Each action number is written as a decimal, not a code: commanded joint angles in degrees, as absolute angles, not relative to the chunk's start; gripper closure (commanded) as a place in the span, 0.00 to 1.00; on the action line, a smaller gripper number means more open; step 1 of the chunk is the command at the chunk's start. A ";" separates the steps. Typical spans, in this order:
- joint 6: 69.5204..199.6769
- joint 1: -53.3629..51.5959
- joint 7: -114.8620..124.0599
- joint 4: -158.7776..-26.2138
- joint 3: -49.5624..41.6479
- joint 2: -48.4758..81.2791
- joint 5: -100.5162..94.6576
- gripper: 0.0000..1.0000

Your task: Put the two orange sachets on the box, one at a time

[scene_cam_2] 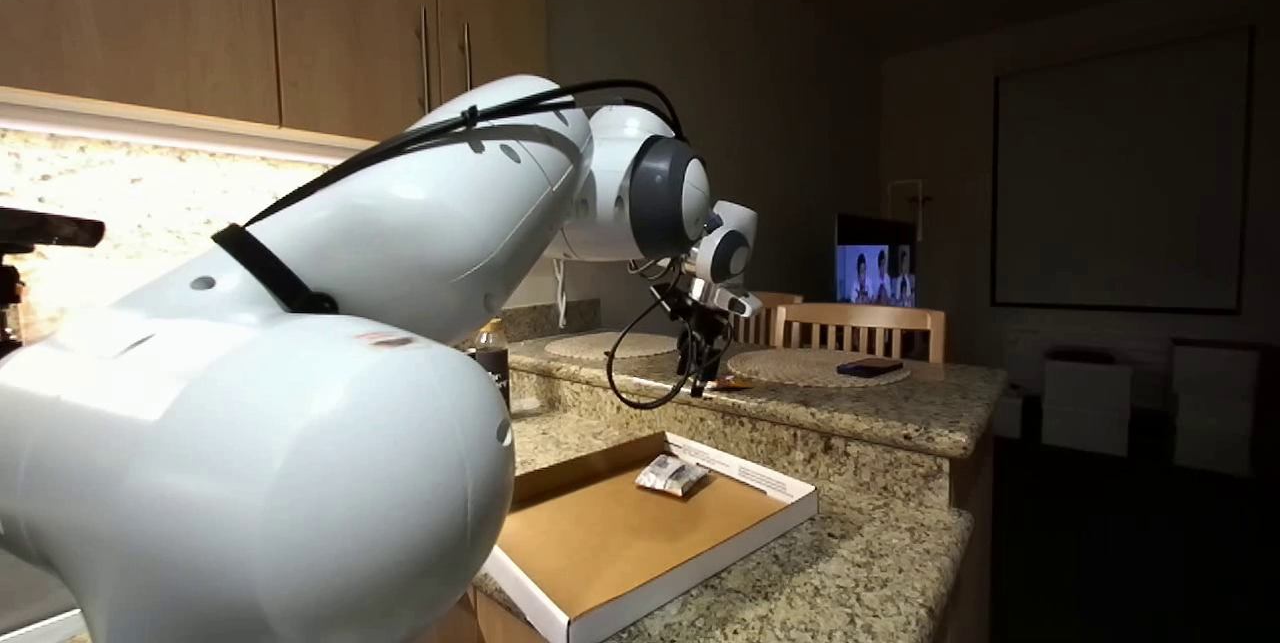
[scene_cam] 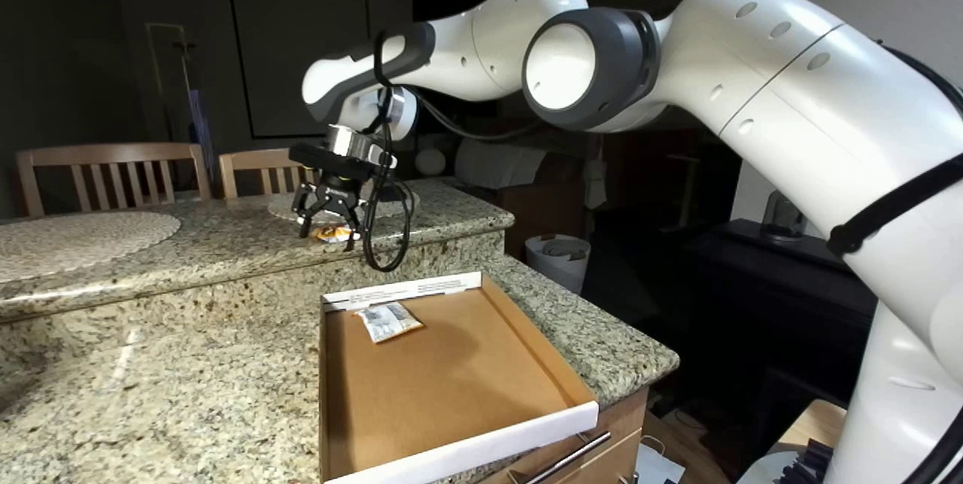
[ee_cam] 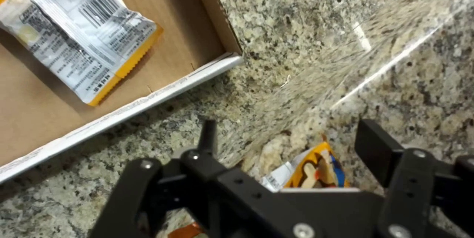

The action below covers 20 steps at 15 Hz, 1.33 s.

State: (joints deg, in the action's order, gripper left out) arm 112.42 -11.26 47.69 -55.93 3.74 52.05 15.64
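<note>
Barcode [ee_cam: 99, 7] and close lines of print crowd the white back of one orange sachet [ee_cam: 79, 42], which lies in the cardboard box [scene_cam: 451, 386] near a corner; the characters are too soft in the wrist view to read. More print runs along the white rim of the box in both exterior views, also too small to make out. The box sits on the lower granite countertop [scene_cam: 188, 386].

The other orange sachet [ee_cam: 316, 167] rests on the raised granite bar top [scene_cam: 226, 243], its wrapper showing a cartoon figure, a patch of blue and a white end with tiny lettering. By it hangs the Robotiq gripper [scene_cam: 326, 238], pointing down, with pale lettering on its black body that I cannot read for certain. Its fingers [ee_cam: 376, 149] are spread wide, and the wrist view shows this sachet in the gap between them; whether either finger touches it, I cannot tell.

Woven placemats [scene_cam: 83, 239] lie on the bar top. In an exterior view a bottle [scene_cam_2: 492, 363], partly behind the Panda arm [scene_cam_2: 400, 213], carries pale marks too small to read, and a television screen [scene_cam_2: 876, 273] shows figures side by side.
</note>
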 commanded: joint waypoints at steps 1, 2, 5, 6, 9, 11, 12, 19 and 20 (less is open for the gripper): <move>111.03 -10.88 50.88 -52.90 3.33 53.76 15.63 0.35; 110.90 -10.93 51.13 -52.68 3.26 53.90 15.51 0.43; 110.95 -11.11 51.39 -51.95 3.16 54.34 15.29 0.62; 111.01 -11.15 51.68 -51.64 3.10 54.50 15.21 0.68; 110.57 -11.03 52.64 -50.99 3.02 54.69 15.16 0.87; 110.30 -11.15 52.84 -51.01 2.48 54.60 15.61 0.94; 110.12 -11.11 52.85 -50.77 2.43 54.72 15.64 0.95; 110.25 -11.04 52.25 -51.35 2.61 53.64 15.98 0.93; 110.49 -10.94 51.91 -52.02 2.83 52.84 16.24 0.93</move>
